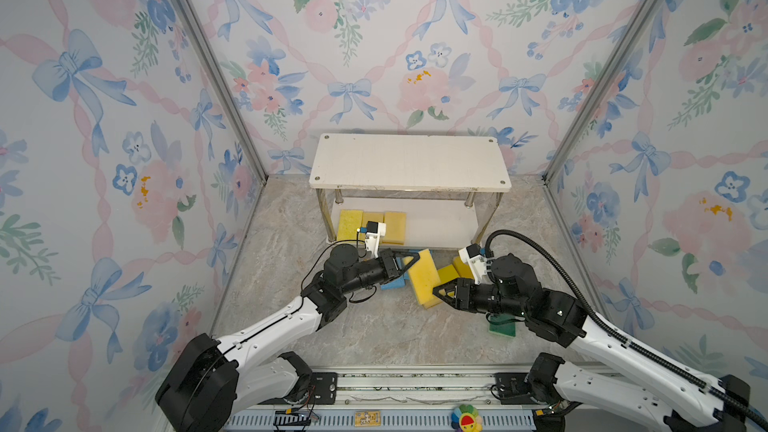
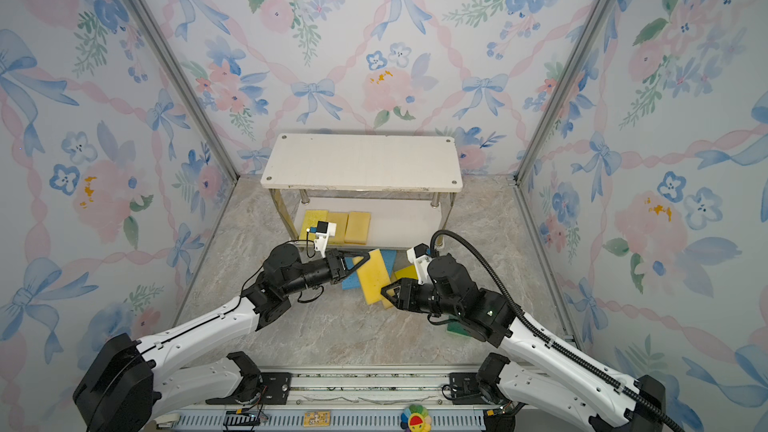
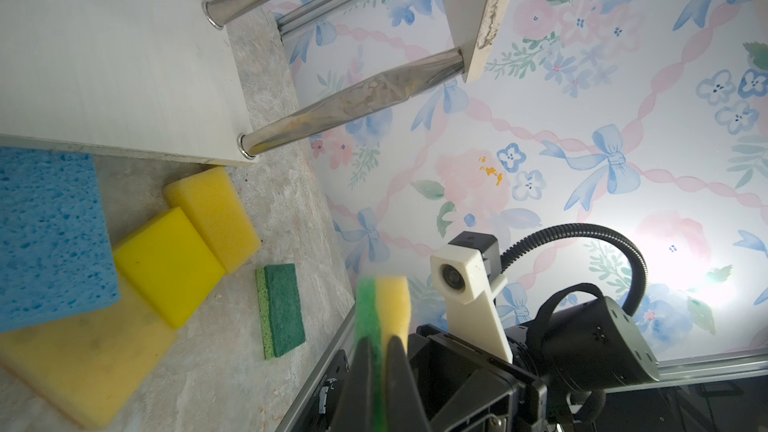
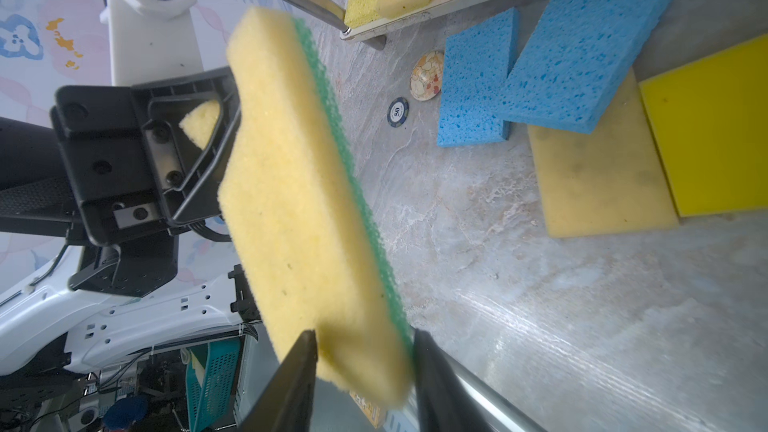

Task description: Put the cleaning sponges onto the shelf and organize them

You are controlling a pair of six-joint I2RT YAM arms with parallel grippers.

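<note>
While the left tool (image 1: pixel 409 263) is clamped on one short end of a green-faced yellow sponge (image 1: pixel 424 280), squeezing the foam thin in the left wrist view, the right tool (image 1: pixel 436 290) stands at the opposite end of that sponge. The right wrist view shows its fingers (image 4: pixel 291 371) straddling that end, one against the yellow face and one beside the green scouring face. It is not clear whether they press on the foam or merely flank it. In both top views the sponge spans the gap between the two tools, yellow face up, just in front of the shelf (image 1: pixel 409 162).

Below and around it, loose sponges lie on the marbled tabletop (image 1: pixel 374 334). A blue sponge (image 4: pixel 473 85) lies flat near the shelf's front edge. A second blue sponge (image 4: pixel 582 47) rests partly across it and across a large pale yellow sponge (image 4: pixel 598 184). A bright yellow sponge (image 4: pixel 715 130) overlaps the pale one's other side, and an orange-yellow sponge (image 3: pixel 216 218) touches the bright one near the foot of a metal post (image 3: pixel 353 105). A dark green sponge (image 3: pixel 280 309) lies apart from that pile, scouring face up. In a top view the right arm hides most of it.

On the shelf's lower board (image 1: pixel 440 222), three yellow sponges (image 1: pixel 372 220) sit side by side at the left end.
</note>
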